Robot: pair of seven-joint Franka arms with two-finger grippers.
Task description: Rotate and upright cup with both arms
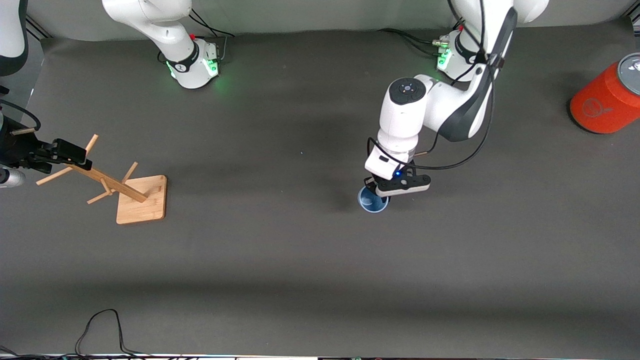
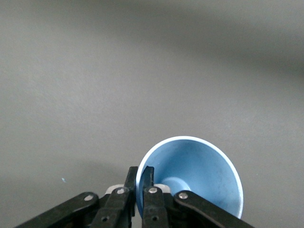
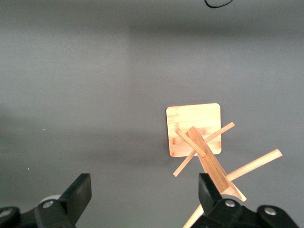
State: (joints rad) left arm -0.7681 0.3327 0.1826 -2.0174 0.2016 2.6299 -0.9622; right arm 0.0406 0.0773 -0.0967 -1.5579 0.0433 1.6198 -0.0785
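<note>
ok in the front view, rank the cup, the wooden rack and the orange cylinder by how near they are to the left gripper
1. Cup: its wall is pinched in the left gripper, mid-table.
2. Orange cylinder: at the left arm's end of the table, farther from the front camera.
3. Wooden rack: toward the right arm's end, under the open right gripper.

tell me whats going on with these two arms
The left gripper is pinching the rim of the pale blue cup, one finger inside and one outside, mouth up near the table's middle. The right gripper hangs open over the wooden mug tree toward the right arm's end. An orange cylinder stands apart.
</note>
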